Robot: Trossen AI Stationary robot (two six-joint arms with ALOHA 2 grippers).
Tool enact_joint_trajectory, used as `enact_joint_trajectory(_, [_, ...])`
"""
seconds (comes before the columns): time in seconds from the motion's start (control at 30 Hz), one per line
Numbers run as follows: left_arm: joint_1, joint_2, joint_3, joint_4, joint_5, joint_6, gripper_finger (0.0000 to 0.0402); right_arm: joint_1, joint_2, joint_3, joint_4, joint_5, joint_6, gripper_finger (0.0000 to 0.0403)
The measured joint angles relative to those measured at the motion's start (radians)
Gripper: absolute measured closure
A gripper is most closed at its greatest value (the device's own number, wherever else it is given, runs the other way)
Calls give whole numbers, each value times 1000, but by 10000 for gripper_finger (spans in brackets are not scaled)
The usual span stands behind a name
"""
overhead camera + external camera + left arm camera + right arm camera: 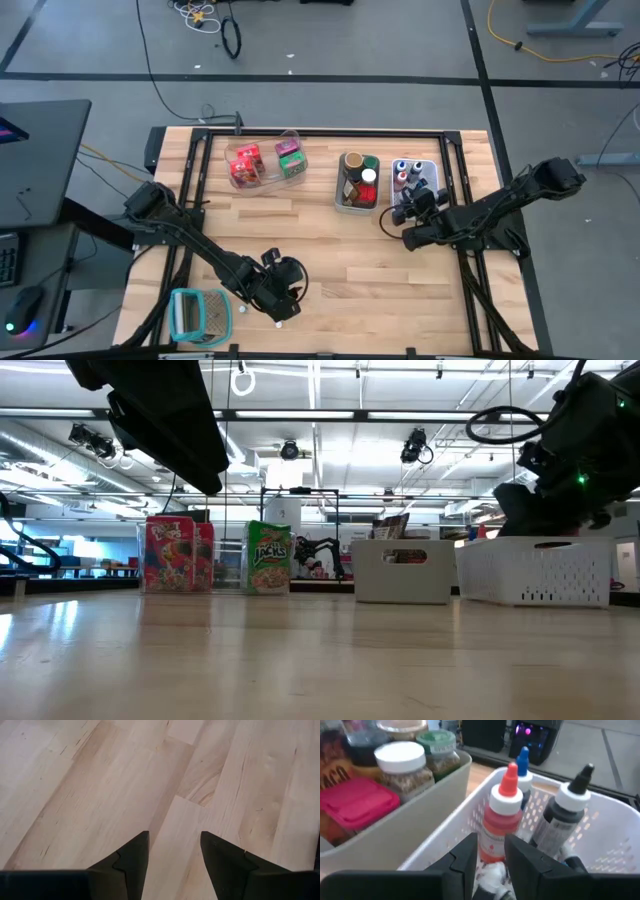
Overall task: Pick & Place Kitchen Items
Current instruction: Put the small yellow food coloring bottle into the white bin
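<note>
- Pale wood planks make up the worktop [330, 250], with three bins lined along its far edge: a clear bin [262, 165] holding red and green packets [245, 165], a grey bin [357, 182] of capped jars, and a white perforated basket [428, 170] at the far right.
- Inside the white basket stand small dropper bottles: a red-capped bottle [500, 822], a blue-capped one [522, 767] behind it and a black-capped one [562, 820] alongside.
- The right gripper [489, 852] hangs over the basket's near wall, its fingers parted only narrowly, with the red-capped bottle just beyond the gap. Whether the fingers touch the bottle cannot be told; nothing looks firmly held.
- The left gripper [172, 852] waits low over bare wood near the front edge, open with nothing between its fingers, beside a teal-and-white ribbed holder [200, 315] at the front left corner.
- Judged step: either letting go of, or lining up on, the red-capped bottle in the basket.
- To do it well: keep the fingers square to the bottle's body below the cap, not on the tapered tip.
- Move straight up and down so the neighbouring bottles and the basket wall are not knocked.
</note>
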Motion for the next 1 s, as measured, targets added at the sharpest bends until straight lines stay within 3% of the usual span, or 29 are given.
enact_joint_trajectory(0.37, [0, 0, 0, 2, -16, 0, 215, 0, 0, 146, 51, 18, -222, 293])
enact_joint_trajectory(0.5, [-3, 0, 0, 20, -3, 23, 215, 0, 0, 207, 174, -91, -410, 293])
enact_joint_trajectory(0.67, [-44, 0, -1, 114, 69, 170, 215, 2, 0, 213, 415, -267, -649, 293])
enact_joint_trajectory(0.83, [-124, 0, -1, 263, 46, 298, 215, 2, 0, 213, 533, -384, -734, 293])
enact_joint_trajectory(1.0, [-206, 18, -1, 304, -26, 239, 215, 2, 0, 213, 542, -400, -748, 293])
